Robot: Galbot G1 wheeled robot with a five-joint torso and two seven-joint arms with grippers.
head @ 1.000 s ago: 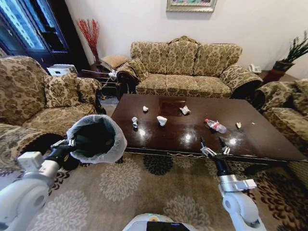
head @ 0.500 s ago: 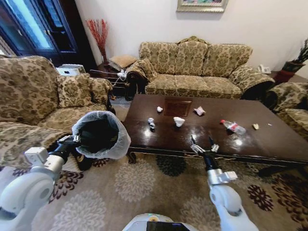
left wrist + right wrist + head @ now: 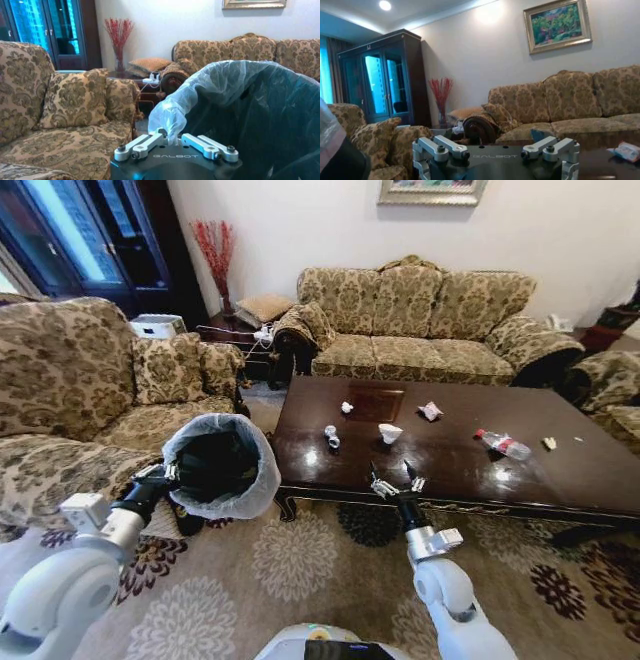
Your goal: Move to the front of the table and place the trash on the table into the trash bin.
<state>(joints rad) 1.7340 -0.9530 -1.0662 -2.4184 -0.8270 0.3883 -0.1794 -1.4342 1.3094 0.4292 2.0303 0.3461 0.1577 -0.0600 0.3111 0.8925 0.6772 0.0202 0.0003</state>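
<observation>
The table stands ahead and to the right; on it lie paper wads toward its left half — with a bottle and a scrap farther right of them. The trash bin hangs off the table's left end, clamped at its rim by the left gripper, while the right gripper, fingers spread, hovers at the table's near edge, in front of the wads. A sofa sits behind the table, an armchair to its left — beyond the bin.
</observation>
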